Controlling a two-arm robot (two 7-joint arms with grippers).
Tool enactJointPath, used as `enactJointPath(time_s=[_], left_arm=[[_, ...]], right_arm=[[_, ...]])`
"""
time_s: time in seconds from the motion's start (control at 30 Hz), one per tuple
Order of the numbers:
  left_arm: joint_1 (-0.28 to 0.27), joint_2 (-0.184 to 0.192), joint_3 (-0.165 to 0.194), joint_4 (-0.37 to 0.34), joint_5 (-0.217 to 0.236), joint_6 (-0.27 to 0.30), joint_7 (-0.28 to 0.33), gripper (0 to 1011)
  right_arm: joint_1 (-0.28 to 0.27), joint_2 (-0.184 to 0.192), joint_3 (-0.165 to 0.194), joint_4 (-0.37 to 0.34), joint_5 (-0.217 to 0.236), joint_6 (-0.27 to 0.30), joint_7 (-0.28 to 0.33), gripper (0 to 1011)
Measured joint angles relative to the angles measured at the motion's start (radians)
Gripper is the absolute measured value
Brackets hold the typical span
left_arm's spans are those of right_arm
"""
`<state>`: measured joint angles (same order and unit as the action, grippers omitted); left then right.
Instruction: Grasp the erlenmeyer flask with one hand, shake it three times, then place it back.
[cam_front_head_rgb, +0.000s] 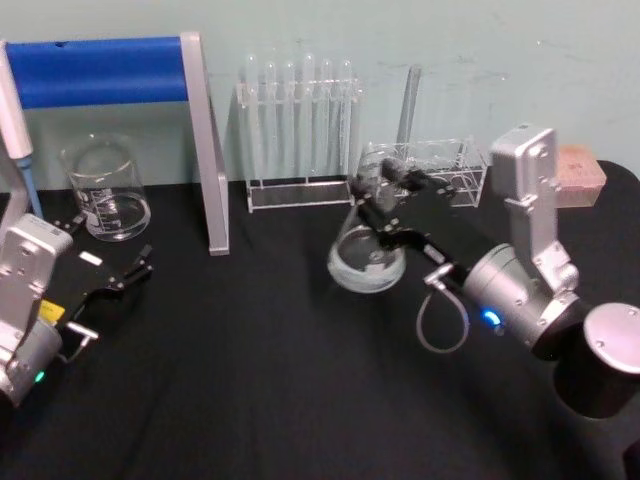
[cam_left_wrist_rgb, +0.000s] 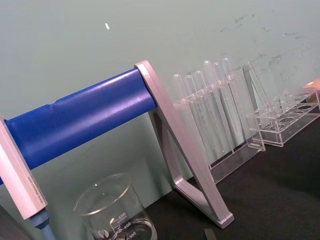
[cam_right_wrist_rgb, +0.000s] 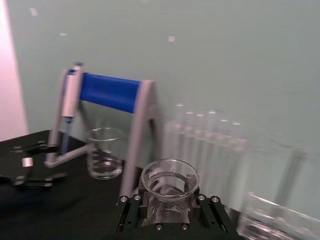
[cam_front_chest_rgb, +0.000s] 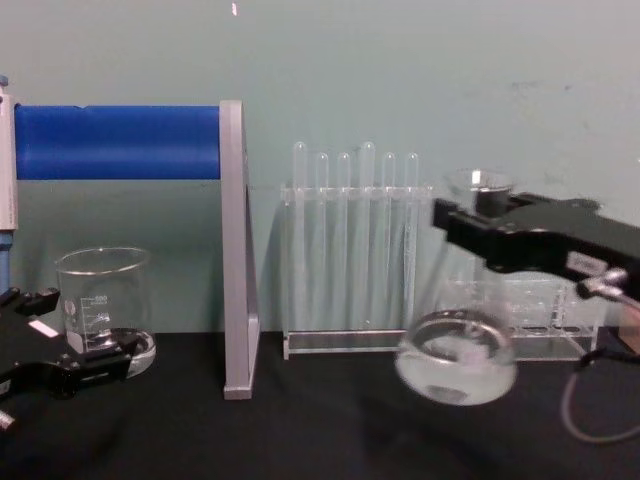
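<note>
Black counter (cam_front_head_rgb: 280, 380), pale green wall (cam_front_head_rgb: 450, 40). Right tool (cam_front_head_rgb: 378, 200) pinching the flask (cam_front_head_rgb: 368, 262) by its neck; flask hangs low over the counter, slightly tilted, just in front of the test tube rack (cam_front_head_rgb: 300, 130). Left tool (cam_front_head_rgb: 128, 272) spread, parked near the beaker (cam_front_head_rgb: 105, 190). Risks I note: smooth glass neck may slip in the pinch on a sharp shake; wide base may swing into the rack; a tilted set-down may tip it

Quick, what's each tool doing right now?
Left tool: open, holding nothing.
Right tool: closed on the flask, gripping its neck.
</note>
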<state>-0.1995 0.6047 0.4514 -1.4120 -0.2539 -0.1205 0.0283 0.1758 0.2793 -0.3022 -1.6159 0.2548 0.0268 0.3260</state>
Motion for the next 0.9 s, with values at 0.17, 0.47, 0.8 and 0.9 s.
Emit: enactJointPath(time_s=[0.17, 0.47, 0.8, 0.9], left_arm=[[0.0, 0.0, 0.0, 0.0, 0.0, 0.0, 0.0, 1001], [0.0, 0.0, 0.0, 0.0, 0.0, 0.0, 0.0, 1001], [0.0, 0.0, 0.0, 0.0, 0.0, 0.0, 0.0, 1001], [0.0, 0.0, 0.0, 0.0, 0.0, 0.0, 0.0, 1001]], right_arm=[[0.004, -0.002, -0.049, -0.007, 0.003, 0.003, 0.034, 450], [0.006, 0.007, -0.13, -0.041, 0.02, 0.004, 0.087, 450], [0.011, 0.029, -0.197, -0.062, 0.034, 0.008, 0.131, 450], [0.015, 0.036, -0.207, -0.064, 0.041, 0.008, 0.133, 449]])
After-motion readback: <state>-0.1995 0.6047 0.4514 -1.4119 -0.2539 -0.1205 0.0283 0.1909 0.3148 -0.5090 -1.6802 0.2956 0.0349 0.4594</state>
